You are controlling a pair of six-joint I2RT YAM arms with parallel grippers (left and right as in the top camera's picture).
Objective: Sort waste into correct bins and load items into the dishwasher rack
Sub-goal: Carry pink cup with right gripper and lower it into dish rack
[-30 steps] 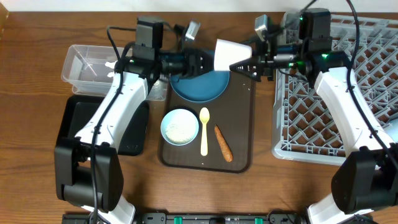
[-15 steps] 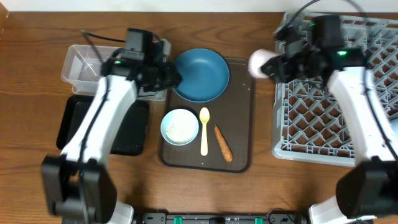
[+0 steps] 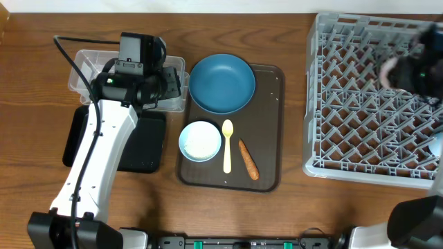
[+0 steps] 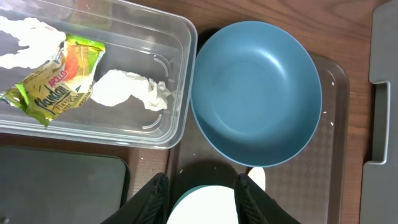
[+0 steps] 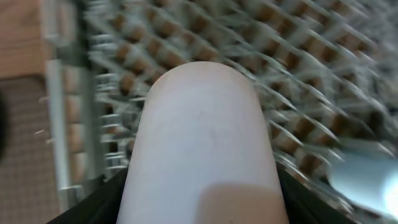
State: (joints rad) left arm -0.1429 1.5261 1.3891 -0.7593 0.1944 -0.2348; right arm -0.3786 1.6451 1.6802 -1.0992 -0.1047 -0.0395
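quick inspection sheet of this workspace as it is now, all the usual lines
surface: wood table
job's things: plate, bowl, spoon and carrot stick on brown tray; wrapper and tissue in tub; black tray partly under left arm; rack at right
clutter: nothing seen
grippers: left gripper open, holding nothing, above tub edge; right gripper holds pink cup over rack
cables: black cable loops from left arm over tub
surroundings: nothing seen
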